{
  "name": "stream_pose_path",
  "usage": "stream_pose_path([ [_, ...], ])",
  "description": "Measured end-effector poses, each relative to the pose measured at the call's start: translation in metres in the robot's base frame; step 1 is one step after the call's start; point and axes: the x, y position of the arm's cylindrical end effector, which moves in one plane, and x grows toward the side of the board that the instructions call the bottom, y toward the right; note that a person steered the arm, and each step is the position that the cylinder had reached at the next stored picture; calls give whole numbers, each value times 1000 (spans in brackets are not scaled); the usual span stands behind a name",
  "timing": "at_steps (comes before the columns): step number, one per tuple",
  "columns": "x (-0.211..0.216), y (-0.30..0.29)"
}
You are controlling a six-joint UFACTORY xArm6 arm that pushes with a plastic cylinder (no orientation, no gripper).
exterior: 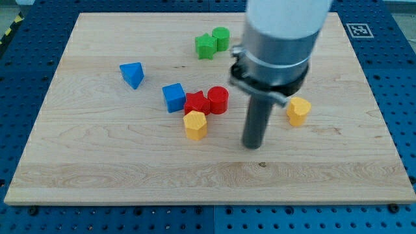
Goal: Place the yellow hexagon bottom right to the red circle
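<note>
Resting on the bench, my tip grasps nothing, having no fingers; yellow hexagon sits to its left, below red circle. Two yellows, reds, blues, greens.

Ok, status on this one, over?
My tip down on board, right of yellow hexagon, apart. Hexagon sits below-left of red circle. Other yellow block right of rod.

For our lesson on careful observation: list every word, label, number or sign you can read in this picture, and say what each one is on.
No words, brand names or numbers can be read anywhere.
The only sign is a black-and-white square marker on the blue surface past the board's top right corner; it is a pattern, not text.
The blocks, board and arm carry no lettering.
My tip is plain too.
</note>
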Motion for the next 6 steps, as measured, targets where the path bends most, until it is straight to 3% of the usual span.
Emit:
stream_pose_path([
  [1, 11, -63],
  [2, -12, -97],
  [6, -20, -101],
])
